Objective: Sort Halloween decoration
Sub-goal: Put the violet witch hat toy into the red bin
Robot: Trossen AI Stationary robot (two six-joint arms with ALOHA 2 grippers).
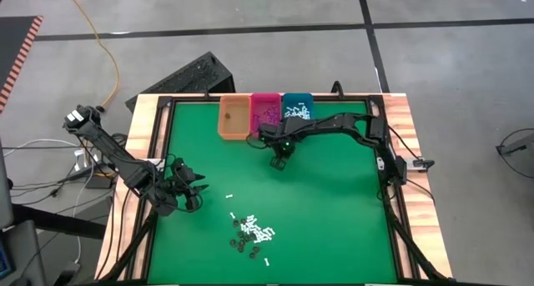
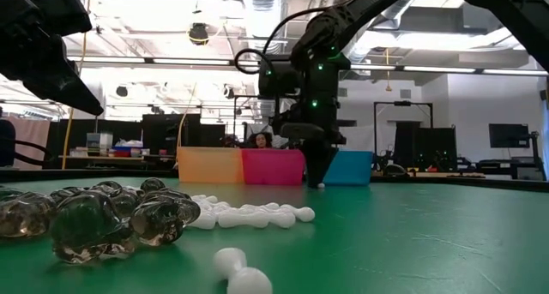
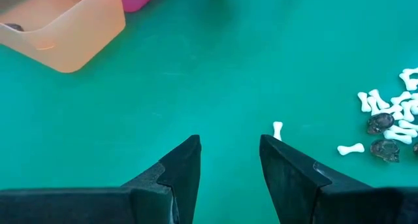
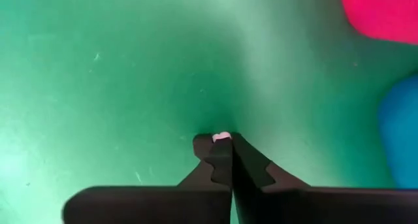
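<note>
Right gripper [image 1: 280, 162] is reaching down onto the green mat [image 1: 334, 211] just in front of the bins, fingers pinched tight on one tiny white bone [image 4: 221, 136]. Left gripper [image 1: 193, 188] waits low near the left edge, jaws spread, holding nothing. Loads of open mat between them. Remaining bone and skull pile [image 1: 253, 232] sits near the front. Orange bin [image 1: 234, 117] looks almost empty, pink bin [image 1: 267, 111] has purple bits, teal bin [image 1: 298, 107] has white bones.

In the right wrist view, only a pale tip of a piece [image 4: 221, 136] peeks out between the shut fingertips of the right gripper [image 4: 222, 143]; the rest is hidden. In the low view, the bone at six o'clock [image 2: 241, 273] is blurred and cut by the edge. From above, the pile [image 1: 253, 233] is clear enough to sort by kind.
</note>
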